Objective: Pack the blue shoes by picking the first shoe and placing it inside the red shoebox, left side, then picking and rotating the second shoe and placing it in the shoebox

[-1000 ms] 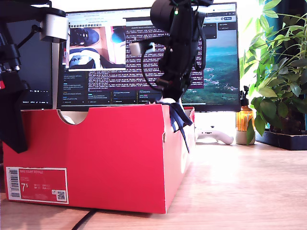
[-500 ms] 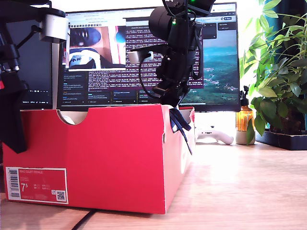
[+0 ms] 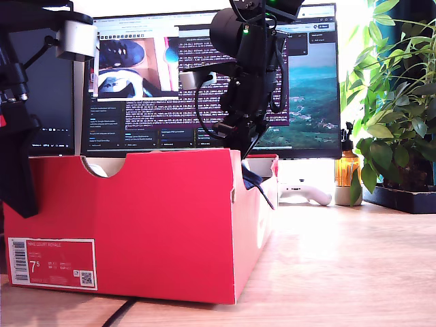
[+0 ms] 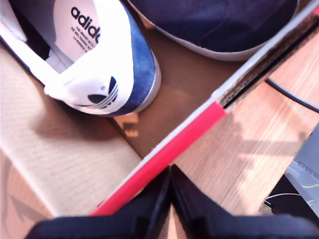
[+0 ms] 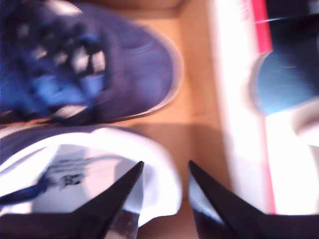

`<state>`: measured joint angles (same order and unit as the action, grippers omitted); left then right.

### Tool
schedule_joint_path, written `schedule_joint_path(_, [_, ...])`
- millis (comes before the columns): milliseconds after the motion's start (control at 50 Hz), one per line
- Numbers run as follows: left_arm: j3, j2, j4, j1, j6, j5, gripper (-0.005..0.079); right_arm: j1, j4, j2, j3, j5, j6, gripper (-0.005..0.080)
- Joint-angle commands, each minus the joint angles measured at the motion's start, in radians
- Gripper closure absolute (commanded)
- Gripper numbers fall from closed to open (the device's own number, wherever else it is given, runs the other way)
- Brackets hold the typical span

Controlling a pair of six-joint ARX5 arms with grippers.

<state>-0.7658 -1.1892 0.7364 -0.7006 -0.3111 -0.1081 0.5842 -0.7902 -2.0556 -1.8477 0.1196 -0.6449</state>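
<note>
The red shoebox (image 3: 150,218) stands on the wooden table at the exterior view's left. Both blue shoes are inside it. One lies with its laces up (image 5: 99,64). The other shows its white heel (image 5: 99,162), with my second gripper (image 5: 164,167) shut on the heel wall, one finger inside the shoe and one outside. That arm (image 3: 245,88) reaches down behind the box's near wall, and dark laces (image 3: 255,180) hang over the edge. My first gripper (image 4: 171,172) is shut and empty, hovering over the box's red rim (image 4: 184,134) near a shoe's logo heel (image 4: 114,64).
A monitor (image 3: 204,75) stands behind the box. At the exterior view's right are a leafy plant (image 3: 395,102), an amber bottle (image 3: 347,170) and a white controller (image 3: 306,193). A black cable (image 3: 122,313) runs under the box front; another (image 4: 294,97) lies on the table.
The second arm has lowered the shoe deeper into the box. The dangling laces have sunk a little but still hang over the wall. The other arm has not moved.
</note>
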Motion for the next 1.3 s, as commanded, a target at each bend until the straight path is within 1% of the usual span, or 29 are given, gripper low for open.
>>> schedule_joint_path(0, [0.006, -0.016, -0.006, -0.002, -0.003, -0.001, 0.0762, 0.011, -0.011, 0.0, -0.048, 0.003, 0.022, 0.05])
schedule_joint_path(80, [0.006, -0.016, -0.006, -0.002, -0.003, -0.001, 0.0762, 0.013, -0.057, 0.001, -0.106, 0.008, 0.052, 0.0505])
schedule_joint_path(220, [0.006, -0.016, -0.024, -0.002, -0.003, 0.0, 0.0761, 0.013, -0.119, 0.001, -0.194, 0.01, 0.2, 0.0516])
schedule_joint_path(280, [0.006, -0.016, -0.035, -0.002, -0.001, 0.0, 0.0762, 0.013, -0.14, 0.001, -0.223, 0.01, 0.266, 0.0569])
schedule_joint_path(320, [0.006, -0.016, -0.037, -0.002, -0.001, 0.0, 0.0761, 0.013, -0.153, 0.001, -0.237, 0.006, 0.303, 0.0619])
schedule_joint_path(380, [0.006, -0.016, -0.04, -0.002, 0.001, 0.0, 0.0762, 0.011, -0.172, 0.001, -0.251, -0.001, 0.33, 0.0682])
schedule_joint_path(460, [0.006, -0.016, -0.039, -0.002, 0.007, 0.0, 0.0761, 0.01, -0.188, 0.001, -0.256, -0.006, 0.356, 0.0728])
schedule_joint_path(580, [0.006, -0.016, -0.015, -0.002, 0.058, 0.0, 0.0761, 0.01, -0.201, 0.001, -0.256, -0.006, 0.375, 0.0736])
schedule_joint_path(760, [0.006, -0.016, -0.019, -0.002, 0.061, 0.0, 0.0762, 0.01, -0.206, 0.001, -0.256, -0.009, 0.388, 0.0737])
schedule_joint_path(900, [0.006, -0.014, 0.047, -0.002, 0.071, -0.006, 0.0762, 0.01, -0.223, 0.001, -0.256, -0.009, 0.388, 0.0737])
schedule_joint_path(1060, [0.006, -0.005, 0.113, -0.002, 0.081, -0.05, 0.0762, 0.01, -0.226, 0.001, -0.256, -0.009, 0.388, 0.0737])
schedule_joint_path(1140, [0.006, 0.016, 0.13, -0.002, 0.103, -0.074, 0.0762, 0.01, -0.226, 0.001, -0.256, -0.01, 0.388, 0.0737])
schedule_joint_path(1280, [0.006, 0.099, 0.135, -0.002, 0.126, -0.08, 0.0762, 0.01, -0.227, 0.001, -0.256, -0.016, 0.391, 0.0737])
